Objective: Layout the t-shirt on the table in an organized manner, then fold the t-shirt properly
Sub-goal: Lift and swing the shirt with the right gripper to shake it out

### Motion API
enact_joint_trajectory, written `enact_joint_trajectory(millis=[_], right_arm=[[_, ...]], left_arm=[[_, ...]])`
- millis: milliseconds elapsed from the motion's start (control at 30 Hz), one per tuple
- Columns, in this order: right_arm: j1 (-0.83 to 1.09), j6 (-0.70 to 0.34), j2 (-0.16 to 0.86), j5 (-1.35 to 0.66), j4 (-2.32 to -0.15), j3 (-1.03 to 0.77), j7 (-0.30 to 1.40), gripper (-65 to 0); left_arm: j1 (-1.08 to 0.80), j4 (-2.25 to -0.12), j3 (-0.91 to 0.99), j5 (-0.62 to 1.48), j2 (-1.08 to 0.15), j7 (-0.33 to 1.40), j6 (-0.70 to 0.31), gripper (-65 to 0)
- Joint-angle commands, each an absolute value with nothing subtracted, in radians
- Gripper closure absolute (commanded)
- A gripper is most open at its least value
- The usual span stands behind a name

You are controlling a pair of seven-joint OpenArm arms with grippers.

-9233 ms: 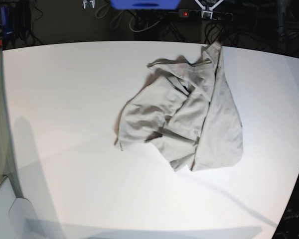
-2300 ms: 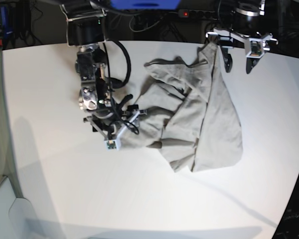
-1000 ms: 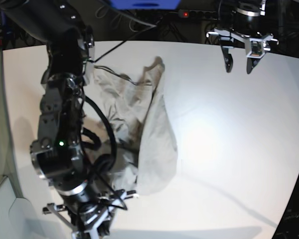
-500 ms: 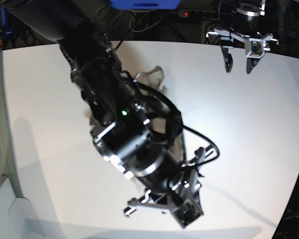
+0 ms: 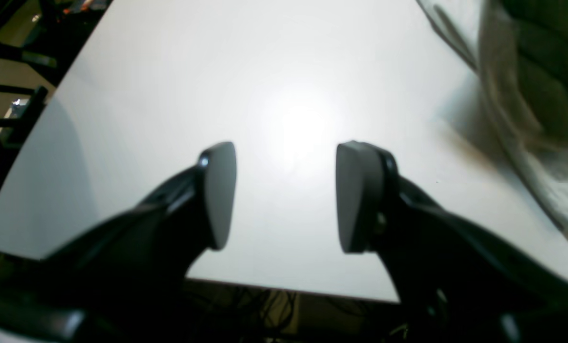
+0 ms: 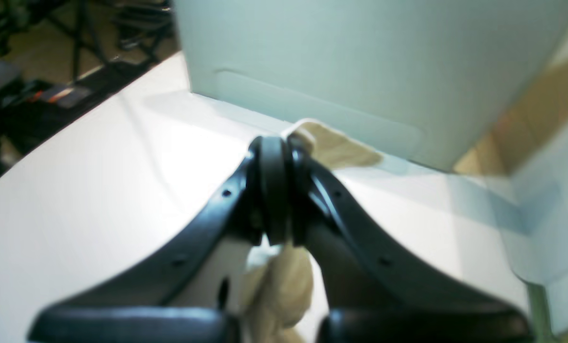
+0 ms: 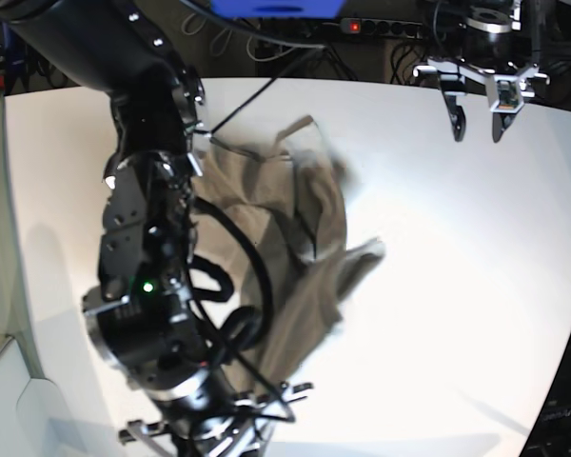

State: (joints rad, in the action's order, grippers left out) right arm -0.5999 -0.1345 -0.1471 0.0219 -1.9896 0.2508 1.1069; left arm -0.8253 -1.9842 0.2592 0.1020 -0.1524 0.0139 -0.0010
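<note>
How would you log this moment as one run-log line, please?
right gripper: shut on t-shirt | left gripper: open, empty | t-shirt: bunched

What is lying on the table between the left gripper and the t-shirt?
Nothing: the left wrist view shows only bare table between the open left gripper and the t-shirt. The base view agrees.

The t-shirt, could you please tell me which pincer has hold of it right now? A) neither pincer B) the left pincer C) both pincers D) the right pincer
D: in the right wrist view the right pincer is shut with beige cloth of the t-shirt pinched between its fingertips, while the left pincer stands open and empty over the bare table.
</note>
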Motion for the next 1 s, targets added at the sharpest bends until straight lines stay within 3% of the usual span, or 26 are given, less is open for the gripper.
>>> enact_joint_trajectory(millis=[0,167,467,600,833,967], right_arm=[[-0.624,-0.143,-0.157,0.005,-2.003,0.257,1.069,0.0],[-0.622,-0.142,-0.157,0.007,-2.002,0.232,1.069,0.0],[-0.579,-0.142,-0.125,0.005,-2.008,0.467,1.07,0.0],[-0.598,-0.139,-0.133,0.007,-2.0,0.478,1.061,0.0],[-0.7,-0.131,-0.128,0.008,-1.828,0.166,1.059,0.0],[-0.704,-0.021,-0.068,0.007,-1.715,-0.114,1.04,0.0]], left_arm=[[-0.835,-2.002,0.26,0.104,-0.154,-0.015,0.002,-32.6],[-0.834,-2.002,0.257,0.105,-0.157,-0.015,0.002,-32.6],[-0.834,-2.0,0.257,0.107,-0.157,-0.015,0.002,-32.6],[-0.834,-2.002,0.259,0.107,-0.156,-0.015,0.002,-32.6],[-0.834,-2.003,0.26,0.107,-0.156,-0.019,0.002,-32.6],[-0.832,-2.003,0.257,0.107,-0.156,-0.021,0.002,-32.6]])
